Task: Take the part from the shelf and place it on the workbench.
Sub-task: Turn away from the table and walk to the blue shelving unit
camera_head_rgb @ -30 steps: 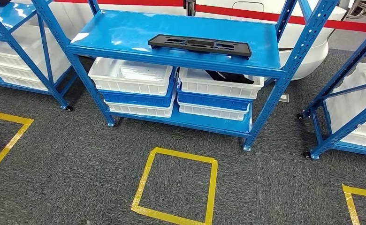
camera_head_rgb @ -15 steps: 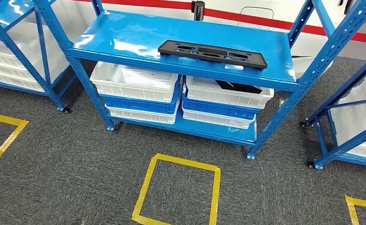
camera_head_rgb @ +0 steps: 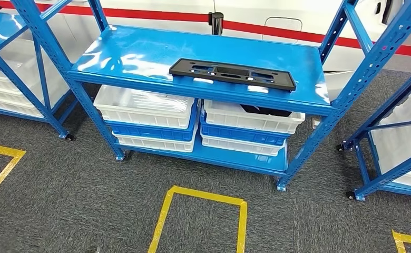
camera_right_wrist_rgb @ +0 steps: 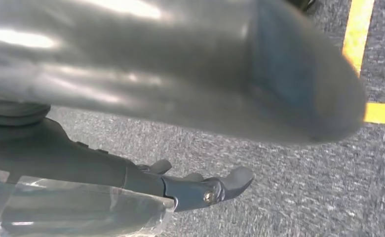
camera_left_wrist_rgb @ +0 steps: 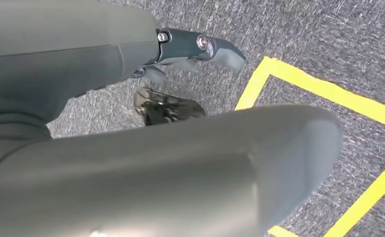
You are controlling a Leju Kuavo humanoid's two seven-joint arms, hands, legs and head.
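On the blue shelf (camera_head_rgb: 140, 52), the black part (camera_head_rgb: 232, 74) lies flat, long axis left-right; white bins (camera_head_rgb: 145, 105) below; left hand (camera_left_wrist_rgb: 131, 98) and right hand (camera_right_wrist_rgb: 156, 98) released

One black part (camera_head_rgb: 233, 73), six stacked bins (camera_head_rgb: 145, 107) under it, perhaps three blue shelves (camera_head_rgb: 140, 52).
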